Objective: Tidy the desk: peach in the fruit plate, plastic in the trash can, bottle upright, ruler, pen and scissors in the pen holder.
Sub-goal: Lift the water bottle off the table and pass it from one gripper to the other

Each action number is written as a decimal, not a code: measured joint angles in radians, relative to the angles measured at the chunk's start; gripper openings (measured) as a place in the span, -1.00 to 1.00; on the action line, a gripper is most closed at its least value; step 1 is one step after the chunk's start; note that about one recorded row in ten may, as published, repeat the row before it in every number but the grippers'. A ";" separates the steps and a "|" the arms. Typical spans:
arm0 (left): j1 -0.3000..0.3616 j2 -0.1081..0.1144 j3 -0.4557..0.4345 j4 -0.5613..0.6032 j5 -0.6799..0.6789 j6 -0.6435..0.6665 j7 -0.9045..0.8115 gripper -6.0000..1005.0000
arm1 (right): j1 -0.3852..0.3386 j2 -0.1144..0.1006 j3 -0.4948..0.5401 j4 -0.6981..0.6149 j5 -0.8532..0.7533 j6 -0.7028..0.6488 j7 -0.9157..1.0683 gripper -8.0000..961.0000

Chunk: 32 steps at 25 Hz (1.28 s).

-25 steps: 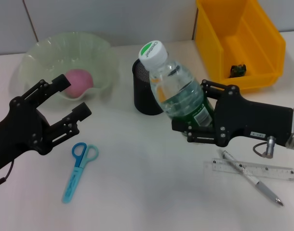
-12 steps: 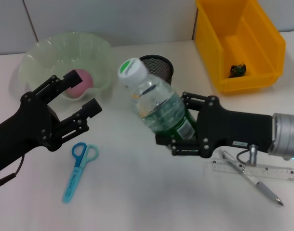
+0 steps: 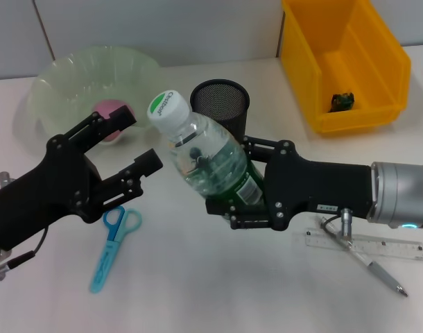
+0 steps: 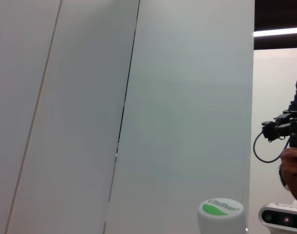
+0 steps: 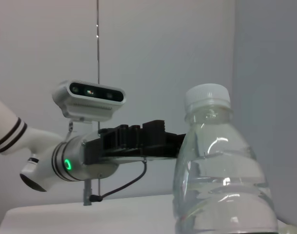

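Above the white desk [image 3: 218, 291], right claw [image 3: 229, 201] grips the bottle [image 3: 204, 163]; left claw [image 3: 132, 142] spread wide.

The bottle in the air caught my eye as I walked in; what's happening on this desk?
The right gripper holds the water bottle clear of the table, tilted, cap toward the robot's left. The left gripper is open close beside the cap, holding nothing. The peach already lies in the fruit plate. The scissors, ruler and pen lie on the table, and the pen holder stands behind the bottle.
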 joint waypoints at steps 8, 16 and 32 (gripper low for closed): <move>-0.022 0.000 0.006 -0.021 0.000 0.015 0.000 0.42 | 0.029 0.001 -0.002 0.038 0.002 -0.008 -0.012 0.61; -0.024 0.000 0.013 -0.024 0.000 0.019 -0.001 0.42 | 0.074 0.001 -0.009 0.107 0.012 -0.008 -0.031 0.62; -0.036 -0.002 0.013 -0.042 -0.007 0.027 -0.030 0.41 | 0.093 0.001 -0.053 0.117 0.027 0.001 -0.043 0.64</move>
